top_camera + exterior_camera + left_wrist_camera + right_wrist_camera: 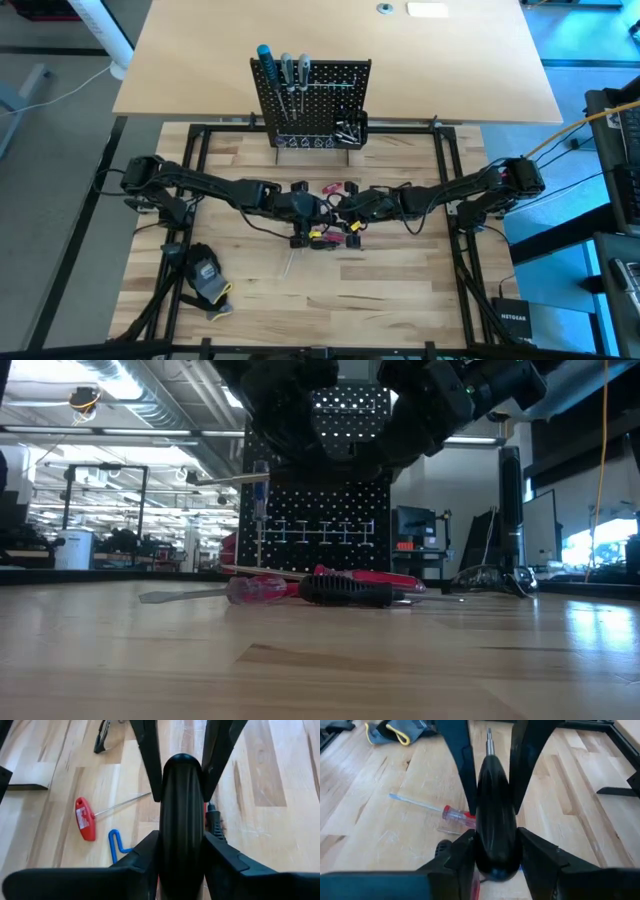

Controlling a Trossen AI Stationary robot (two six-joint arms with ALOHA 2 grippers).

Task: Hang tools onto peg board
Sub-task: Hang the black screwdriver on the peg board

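Observation:
A black-handled screwdriver [492,810] hangs over the middle of the table between both arms, its silver shaft [489,740] pointing toward the table's left. My left gripper [182,845] and my right gripper [495,837] are both shut on its handle, meeting nose to nose [330,208]. The black peg board [310,100] stands upright at the far side with several tools hanging on it. Under the grippers, a red-handled screwdriver [455,814], a red T-shaped key [85,817] and another black-handled tool [345,592] lie flat on the table. My left gripper pinches the black handle [167,855] between its two fingers, on the part nearer the shaft. It comes from the table's left, slanting down, fingers lying along the handle. The screwdriver is lifted clear of the table. My right gripper pinches the handle's thick butt end [495,857] between its two fingers. It comes from the table's right, slanting slightly down, fingers along the handle. The shaft points away from it, past my left gripper's fingers [462,775].
A black-and-yellow glove [205,280] lies near the table's near left corner. A small blue hook [116,845] lies beside the T-shaped key. The peg board carries a small bin [350,130] at its lower right. Bare wood stretches on both sides of the tools.

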